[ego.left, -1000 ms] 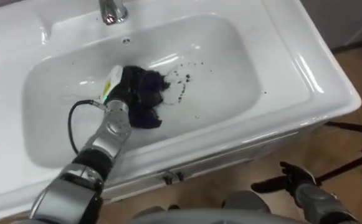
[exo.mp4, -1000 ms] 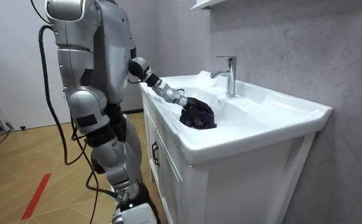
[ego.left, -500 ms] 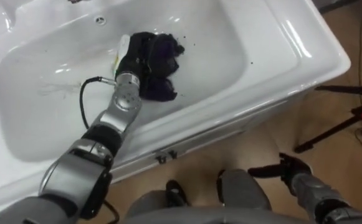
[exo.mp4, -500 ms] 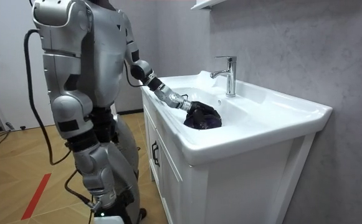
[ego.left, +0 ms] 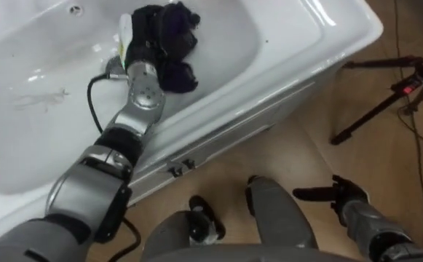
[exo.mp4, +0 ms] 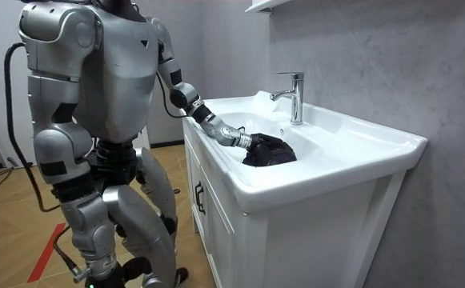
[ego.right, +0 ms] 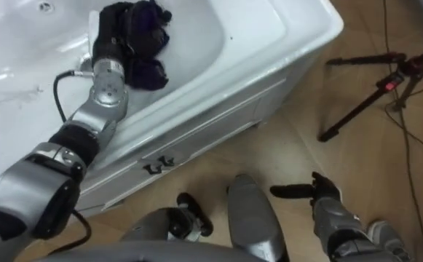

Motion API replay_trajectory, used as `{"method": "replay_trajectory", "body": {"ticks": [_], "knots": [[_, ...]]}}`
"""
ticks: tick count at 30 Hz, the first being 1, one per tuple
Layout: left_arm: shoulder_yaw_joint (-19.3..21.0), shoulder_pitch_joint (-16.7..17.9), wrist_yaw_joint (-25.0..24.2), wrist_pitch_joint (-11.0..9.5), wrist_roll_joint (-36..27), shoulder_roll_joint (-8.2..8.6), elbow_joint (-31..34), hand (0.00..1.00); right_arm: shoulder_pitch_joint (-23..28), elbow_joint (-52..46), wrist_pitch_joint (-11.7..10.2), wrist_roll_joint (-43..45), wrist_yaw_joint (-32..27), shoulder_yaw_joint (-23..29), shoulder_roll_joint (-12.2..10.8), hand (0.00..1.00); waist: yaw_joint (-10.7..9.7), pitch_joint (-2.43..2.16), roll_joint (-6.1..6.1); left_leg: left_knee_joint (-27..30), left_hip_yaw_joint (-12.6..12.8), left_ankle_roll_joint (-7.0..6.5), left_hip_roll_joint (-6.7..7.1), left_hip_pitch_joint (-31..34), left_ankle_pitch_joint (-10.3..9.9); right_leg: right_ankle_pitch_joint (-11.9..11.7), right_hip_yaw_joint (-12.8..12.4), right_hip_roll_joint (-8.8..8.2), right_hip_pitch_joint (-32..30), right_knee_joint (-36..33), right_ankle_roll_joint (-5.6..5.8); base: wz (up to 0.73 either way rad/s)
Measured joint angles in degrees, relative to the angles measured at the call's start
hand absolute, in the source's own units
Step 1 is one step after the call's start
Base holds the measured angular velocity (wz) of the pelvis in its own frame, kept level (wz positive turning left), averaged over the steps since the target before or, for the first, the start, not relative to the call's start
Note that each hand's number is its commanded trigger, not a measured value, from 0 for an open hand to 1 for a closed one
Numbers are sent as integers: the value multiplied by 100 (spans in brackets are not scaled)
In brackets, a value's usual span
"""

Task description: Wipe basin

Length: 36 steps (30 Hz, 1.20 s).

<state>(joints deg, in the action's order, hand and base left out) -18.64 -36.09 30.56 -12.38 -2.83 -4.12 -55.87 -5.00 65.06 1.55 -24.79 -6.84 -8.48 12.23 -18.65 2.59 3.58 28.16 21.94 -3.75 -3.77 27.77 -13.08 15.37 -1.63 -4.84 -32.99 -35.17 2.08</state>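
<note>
A white basin [ego.left: 298,44] tops a white cabinet, and I stand at its front. My left hand [ego.left: 149,36] reaches into the bowl with its fingers curled on a bunched dark purple cloth [ego.left: 180,73], which presses on the bowl's floor near its right side. The room view shows that hand [exo.mp4: 252,142] and the cloth [exo.mp4: 274,152] below the tap [exo.mp4: 294,96]. Beside my leg, over the wooden floor, my right hand [ego.left: 336,195] hangs with its fingers relaxed and holds nothing.
An overflow hole [ego.left: 75,9] sits in the bowl's back wall. The cabinet front [ego.left: 218,138] has small dark handles [ego.left: 176,169]. A black tripod [ego.left: 386,94] stands on the floor to my right. The basin backs onto a grey wall [exo.mp4: 376,64].
My left hand has pushed the cloth across the bowl toward its right side. In the room view my body has shifted left, away from the cabinet. The eye views have swung down and right.
</note>
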Motion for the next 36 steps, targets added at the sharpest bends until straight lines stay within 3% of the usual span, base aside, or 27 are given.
{"method": "replay_trajectory", "body": {"ticks": [9,14,19,22,24,26,27,36], "knots": [[-313,-535,467,147,5,-117,50,100,173,-328,-17,-116,-373,-336,161,0,-4,1,-10,530,130,-112,-162,505,-199,-29,-91,20,-525,-316,60,-10],[-469,-800,792,194,43,-187,-176,100,188,-551,-15,9,-329,-435,175,0,-157,4,-13,690,150,-161,-179,659,-235,-45,-151,24,-684,-436,98,-2],[-707,-997,1016,325,167,-264,-272,100,383,-886,49,11,-281,-665,359,0,-160,11,-20,767,254,-182,-255,765,-249,-64,-173,30,-809,-462,94,-3],[-746,-1015,1175,230,914,-465,-347,100,458,-952,66,32,-236,-668,423,0,-163,29,-21,782,297,-170,-280,870,-241,-123,-206,52,-933,-474,109,-7],[-866,-1052,1333,114,1376,-681,-379,100,453,-958,104,23,-209,-658,441,0,-167,78,-8,896,295,-174,-349,1004,-253,-137,-197,98,-1041,-508,102,-2],[-965,-1081,1415,72,1575,-833,-381,100,455,-986,99,21,-133,-655,479,0,-199,95,-6,989,287,-181,-358,1093,-281,-113,-198,91,-1134,-615,97,3],[-1054,-1073,1512,42,1715,-936,-404,100,455,-995,96,-1,-61,-655,513,0,-239,144,-13,1043,282,-188,-359,1107,-302,-78,-199,82,-1150,-686,101,6],[-1199,-745,1602,-99,1932,-1644,-436,100,591,-1028,95,-192,307,-584,646,0,-304,190,86,1167,293,-144,-456,1158,-333,-85,-249,181,-1220,-765,45,-6]]}}
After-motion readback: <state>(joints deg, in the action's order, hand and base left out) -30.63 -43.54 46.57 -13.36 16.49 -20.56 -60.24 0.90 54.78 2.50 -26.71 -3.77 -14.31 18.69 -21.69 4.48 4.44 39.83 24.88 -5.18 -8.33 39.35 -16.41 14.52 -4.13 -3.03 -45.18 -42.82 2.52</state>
